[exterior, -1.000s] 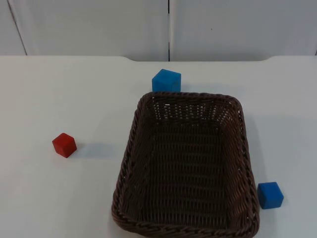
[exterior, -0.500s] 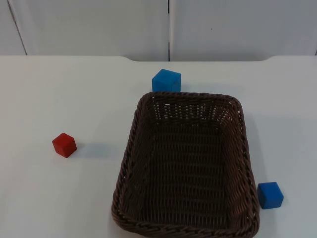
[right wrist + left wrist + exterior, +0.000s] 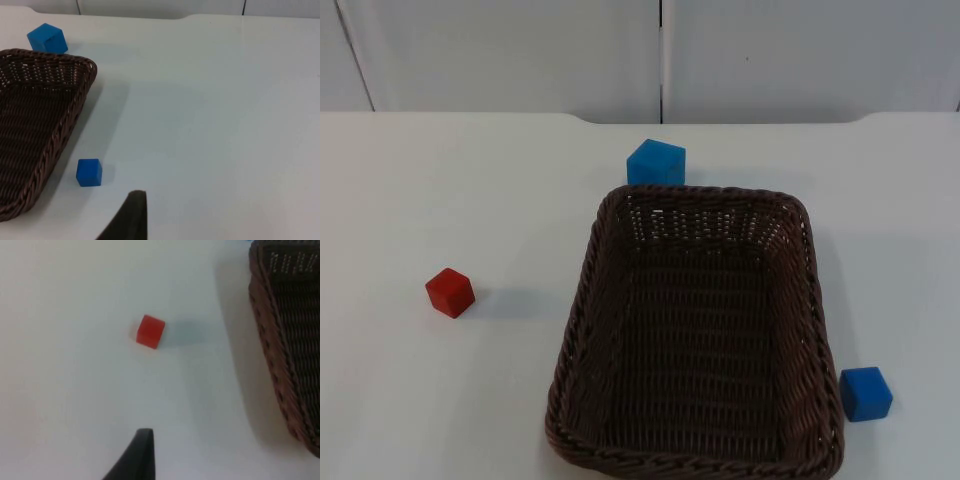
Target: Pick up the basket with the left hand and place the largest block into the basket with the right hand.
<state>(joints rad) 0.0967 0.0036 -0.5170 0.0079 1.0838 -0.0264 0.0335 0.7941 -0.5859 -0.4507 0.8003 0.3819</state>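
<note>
a brown wicker basket (image 3: 695, 335) sits flat on the white table (image 3: 440, 400), its near rim at the front edge of the top view and nothing inside it. just beside its near right corner, apart from the weave, lies a small blue block (image 3: 865, 393), also seen beside the basket (image 3: 35, 125) in the right wrist view as the small blue block (image 3: 89, 172). to the left of the basket, well apart from it, a small red block (image 3: 450, 292) rests alone on the bare table; the left wrist view shows the same red block (image 3: 150, 331) with the basket's woven side wall (image 3: 285, 335) off to one side. behind the basket, just beside the middle-left part of its far rim, stands the larger blue block (image 3: 656, 163), the biggest of the three, upright on the table; in the right wrist view the larger blue block (image 3: 47, 38) sits just past the basket's far corner. beyond it the table ends at the grey partition wall (image 3: 520, 55).

the left gripper hangs above the table near the red block, with one black fingertip (image 3: 137, 457) in sight, and the right gripper hangs above the table near the small blue block, one black fingertip (image 3: 129, 217) in sight. whether either pincer is apart or together cannot be told. neither gripper touches the basket or any block.
</note>
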